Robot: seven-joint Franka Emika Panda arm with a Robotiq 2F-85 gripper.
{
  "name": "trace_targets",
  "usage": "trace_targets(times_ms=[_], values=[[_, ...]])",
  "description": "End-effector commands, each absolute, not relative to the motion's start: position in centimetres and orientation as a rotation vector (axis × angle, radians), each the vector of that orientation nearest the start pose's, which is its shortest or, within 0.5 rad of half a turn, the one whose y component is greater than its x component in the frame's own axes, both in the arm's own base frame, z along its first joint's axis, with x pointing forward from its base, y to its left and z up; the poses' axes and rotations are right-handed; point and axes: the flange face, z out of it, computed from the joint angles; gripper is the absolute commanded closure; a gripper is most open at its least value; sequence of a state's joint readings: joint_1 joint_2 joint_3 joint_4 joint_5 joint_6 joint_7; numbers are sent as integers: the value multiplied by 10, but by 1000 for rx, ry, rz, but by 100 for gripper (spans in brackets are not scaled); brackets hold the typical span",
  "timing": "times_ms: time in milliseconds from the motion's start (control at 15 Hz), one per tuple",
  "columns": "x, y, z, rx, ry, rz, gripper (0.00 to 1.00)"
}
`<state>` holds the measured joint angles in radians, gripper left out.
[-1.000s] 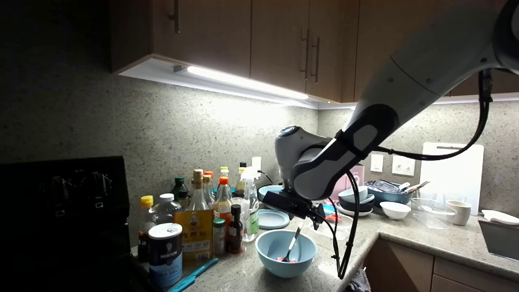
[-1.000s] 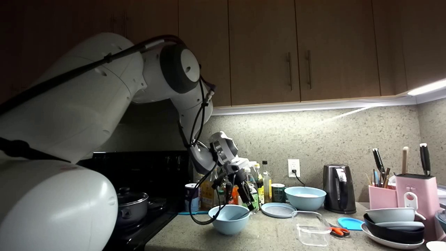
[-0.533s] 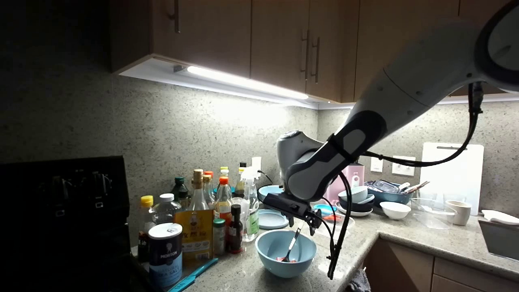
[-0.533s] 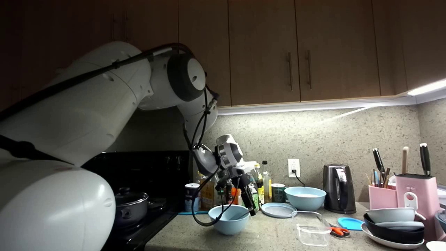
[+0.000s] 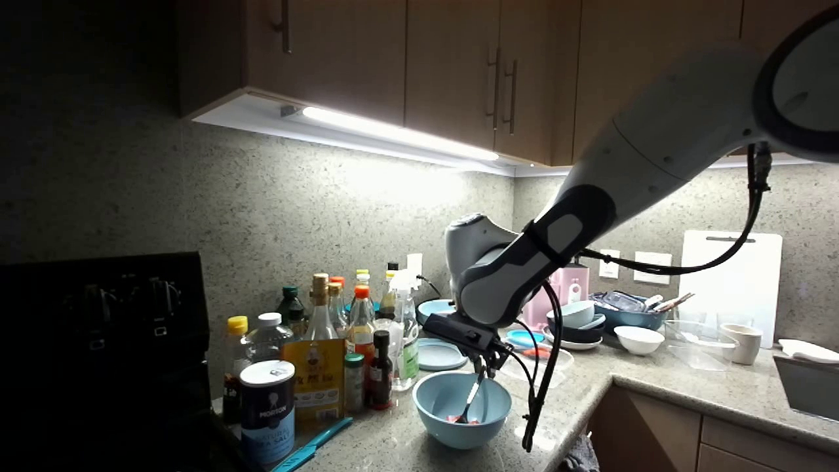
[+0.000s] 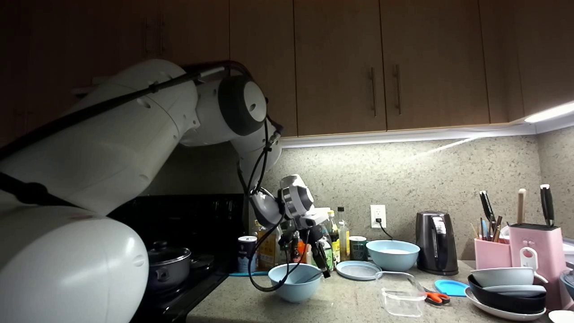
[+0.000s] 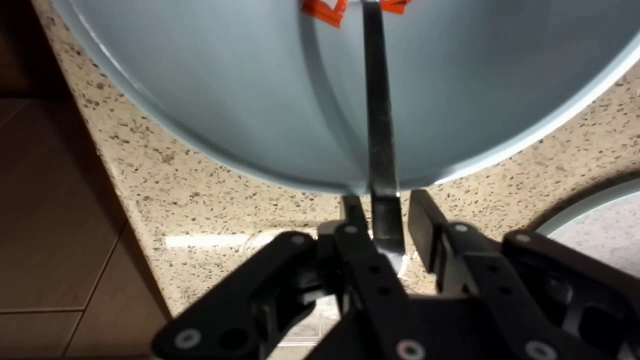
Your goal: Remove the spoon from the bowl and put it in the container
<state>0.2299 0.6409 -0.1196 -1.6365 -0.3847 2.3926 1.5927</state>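
A dark spoon (image 7: 378,100) leans in the light blue-teal bowl (image 7: 200,95), its handle sticking out over the rim. Around the handle end stands my gripper (image 7: 384,200), its jaws partly narrowed, with a small gap showing on either side of the handle. The right-hand pad (image 7: 422,232) faces the handle without touching it. In an exterior view, the gripper's fingers (image 6: 326,271) hang just beyond the bowl (image 6: 293,294) rim. The clear plastic container (image 6: 401,298) sits on the counter, apart from the bowl.
Red-orange pieces (image 7: 325,10) lie inside the bowl. Several bottles (image 5: 360,328) crowd along the wall. A pale plate (image 6: 358,270), a paler blue bowl (image 6: 393,255) and a kettle (image 6: 437,244) stand behind. Orange-handled scissors (image 6: 437,298) lie beside the container. A turquoise utensil (image 5: 314,446) lies near the salt can (image 5: 267,413).
The arm has lowered, bringing the gripper down to the spoon's handle. Its jaws have drawn much closer together around the handle. The spoon and bowl look unmoved.
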Motion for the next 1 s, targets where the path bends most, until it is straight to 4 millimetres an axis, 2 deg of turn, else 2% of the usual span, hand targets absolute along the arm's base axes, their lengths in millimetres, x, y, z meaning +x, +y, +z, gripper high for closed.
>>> trace_targets(times_ms=[0,533,733,933], values=[[695,83,264,-2681,1817,-555,98],[681,79,286,-2566,1878,-684,96],[667,75,295,-2480,1977,-736,96],[649,65,306,-2321,2127,-806,96]])
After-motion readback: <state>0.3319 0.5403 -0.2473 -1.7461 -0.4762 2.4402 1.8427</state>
